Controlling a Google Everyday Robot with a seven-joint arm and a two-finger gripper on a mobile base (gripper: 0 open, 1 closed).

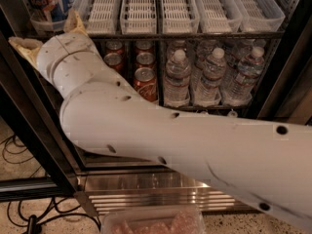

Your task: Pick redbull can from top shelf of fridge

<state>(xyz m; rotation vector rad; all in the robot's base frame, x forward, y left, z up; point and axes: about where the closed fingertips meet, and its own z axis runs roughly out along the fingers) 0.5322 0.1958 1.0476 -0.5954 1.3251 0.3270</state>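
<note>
Gripper [43, 29] sits at 10 o'clock in view, at the left edge of fridge [146, 194], just under the rail of top shelf [161, 34]. Its two beige fingers [22, 47] are spread apart with nothing between them; one points to 9 o'clock, the other to 12. Redbull can [46, 1] stands at 11 o'clock in the leftmost clear-front tray of top shelf, at 12 o'clock from gripper, just above it; can't tell if the upper finger touches it. White arm [170, 140] runs from 4 o'clock up to gripper. Lower shelf holds cola cans [145, 82], with water bottles [178, 77] at their 3 o'clock. Cables [14, 150] lie on floor at 8 o'clock.
</note>
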